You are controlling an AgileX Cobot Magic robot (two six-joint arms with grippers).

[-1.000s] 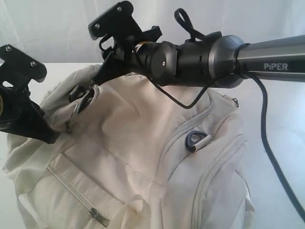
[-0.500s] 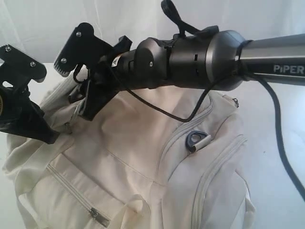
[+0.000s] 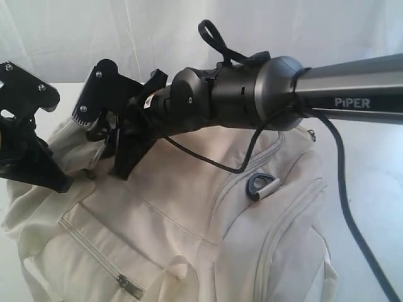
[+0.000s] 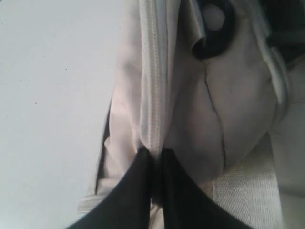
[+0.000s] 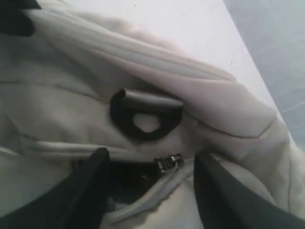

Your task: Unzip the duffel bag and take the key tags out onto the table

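Duffel bag (image 3: 189, 214) fills the near view and sits on the white worktop (image 3: 384, 182). Its front zip pocket (image 3: 94, 255) is closest to the camera and zipped. Behind that, your right arm (image 3: 352, 82) reaches roughly level across the bag from the right toward its far left end, wrist tipped down. Right gripper (image 5: 152, 191) is spread wide, with the metal zip slider (image 5: 169, 163) between its fingers. A short gap of dark lining shows there, and the black D-ring (image 5: 145, 117) is just beyond. Your left arm (image 3: 25, 138) comes in at the left edge, angled down. Left gripper (image 4: 152, 162) is pressed together, pinching the bag's fabric fold at the zip tape (image 4: 152, 71).
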